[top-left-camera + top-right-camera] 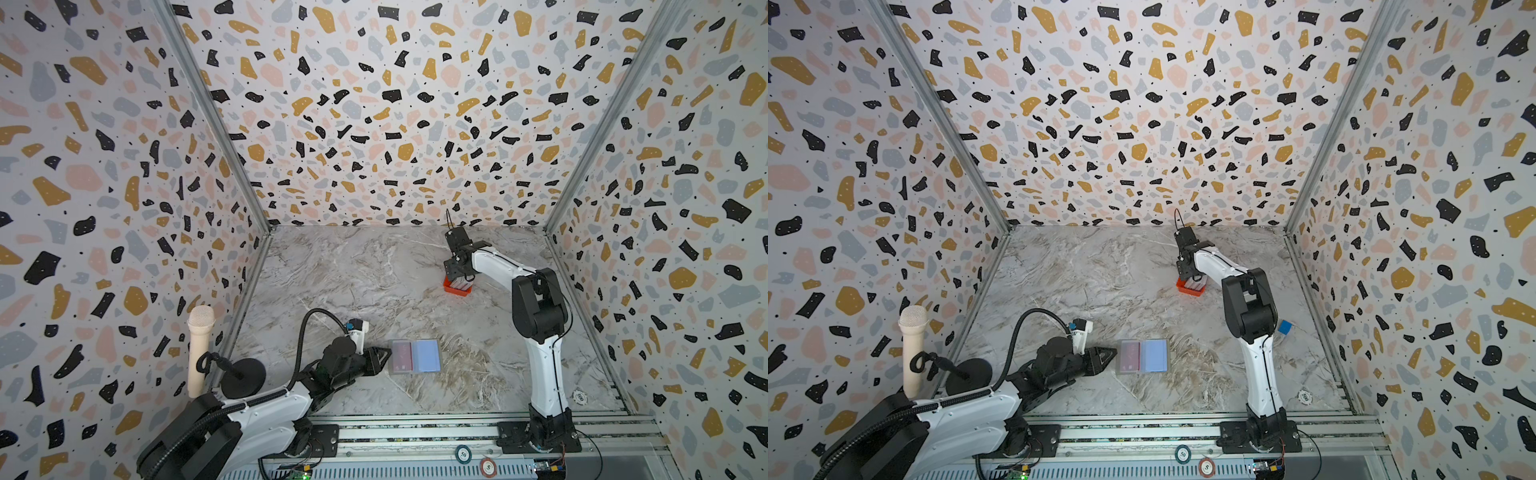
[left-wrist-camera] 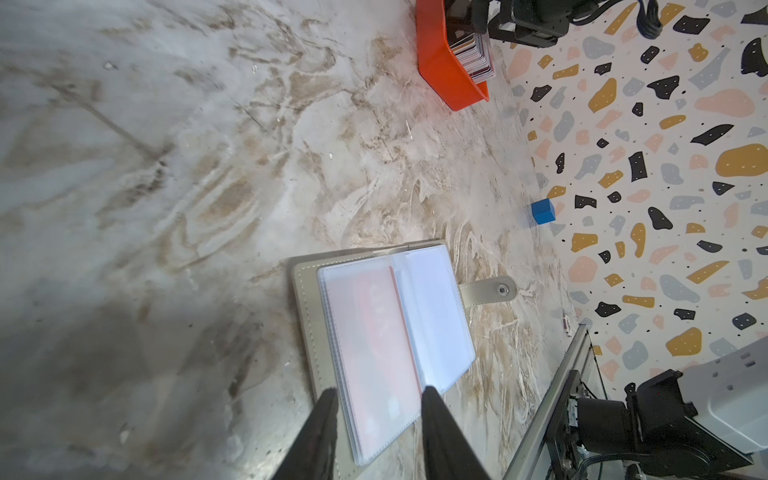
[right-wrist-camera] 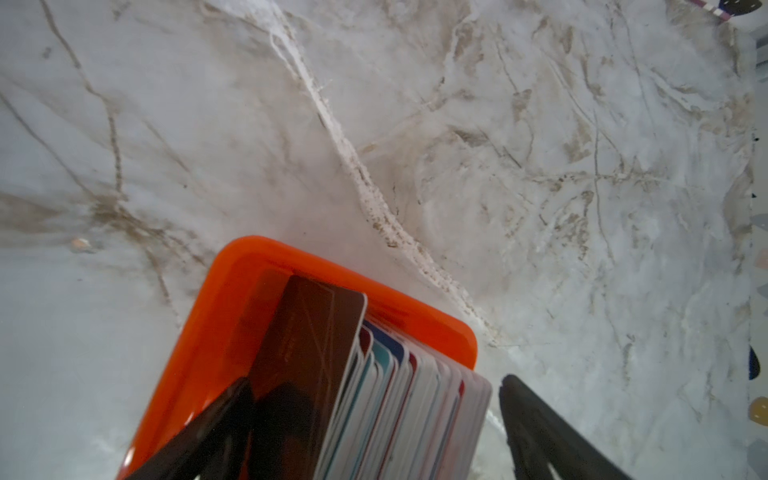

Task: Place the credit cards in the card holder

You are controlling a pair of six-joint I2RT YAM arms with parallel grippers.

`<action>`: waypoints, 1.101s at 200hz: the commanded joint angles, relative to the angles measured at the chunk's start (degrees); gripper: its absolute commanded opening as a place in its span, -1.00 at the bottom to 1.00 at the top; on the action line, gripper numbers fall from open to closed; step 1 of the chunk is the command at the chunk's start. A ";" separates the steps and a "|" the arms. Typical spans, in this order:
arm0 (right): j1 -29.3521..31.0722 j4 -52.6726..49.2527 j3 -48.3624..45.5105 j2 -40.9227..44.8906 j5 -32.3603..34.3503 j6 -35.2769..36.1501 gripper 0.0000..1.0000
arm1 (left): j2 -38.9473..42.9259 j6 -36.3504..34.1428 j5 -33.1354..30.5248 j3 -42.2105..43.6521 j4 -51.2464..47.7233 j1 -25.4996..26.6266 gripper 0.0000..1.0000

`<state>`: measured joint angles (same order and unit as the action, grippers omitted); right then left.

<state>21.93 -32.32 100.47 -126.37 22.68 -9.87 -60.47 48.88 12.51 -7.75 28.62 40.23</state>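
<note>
A: What lies on the marble table point(image 1: 353, 270)?
B: The card holder point(image 1: 415, 356), open near the front, with 1 red card point(image 2: 374, 340) blurred behind its clear left pocket. The left jaws stand part open at its left edge, gripping nothing; whether they touch it I cannot tell.
A: And the other credit cards point(image 3: 415, 399)?
B: On edge in the orange tray point(image 3: 257, 249), back right, mostly hidden under the right arm in both top views. The right jaws gape wide astride the stack, closed on nothing. 1 finger point(image 3: 199, 440) covers part of the dark front card point(image 3: 307, 332).
A: Smaller things?
B: 1 blue cube point(image 1: 1284, 327), partly behind the right arm's elbow in a top view.
</note>
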 commanded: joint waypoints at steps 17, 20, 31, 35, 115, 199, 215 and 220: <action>-0.31 -3.19 2.55 2.85 2.03 1.04 0.73 | 0.66 0.07 -0.67 0.80 1.96 0.03 -0.28; -0.31 -3.28 2.62 2.92 2.03 1.12 0.72 | 0.69 0.01 -0.66 0.80 1.96 0.03 -0.28; -0.31 -3.37 2.76 2.79 2.13 1.12 0.68 | 0.71 0.07 -0.72 0.80 1.88 0.03 -0.27; -0.32 -3.39 2.77 2.79 2.11 1.20 0.66 | 0.75 0.07 -0.72 0.80 1.79 -0.02 -0.28; -0.35 -4.44 3.42 2.35 3.42 1.87 0.41 | 0.84 0.03 -0.93 0.63 1.63 0.03 -0.28; -0.33 -6.35 4.20 1.70 3.43 2.02 -0.23 | 0.66 -0.02 -0.91 0.80 2.05 0.03 -0.27; -0.35 -6.45 4.09 1.52 3.34 1.82 -0.32 | 0.66 -0.02 -0.86 0.94 2.04 -0.02 -0.27; -0.32 -6.45 4.06 1.48 3.30 1.70 -0.35 | 0.70 -0.03 -0.91 1.02 2.04 0.02 -0.27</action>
<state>21.78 -36.07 103.00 -126.37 25.15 -7.99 -60.12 48.88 11.68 -7.75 28.62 40.23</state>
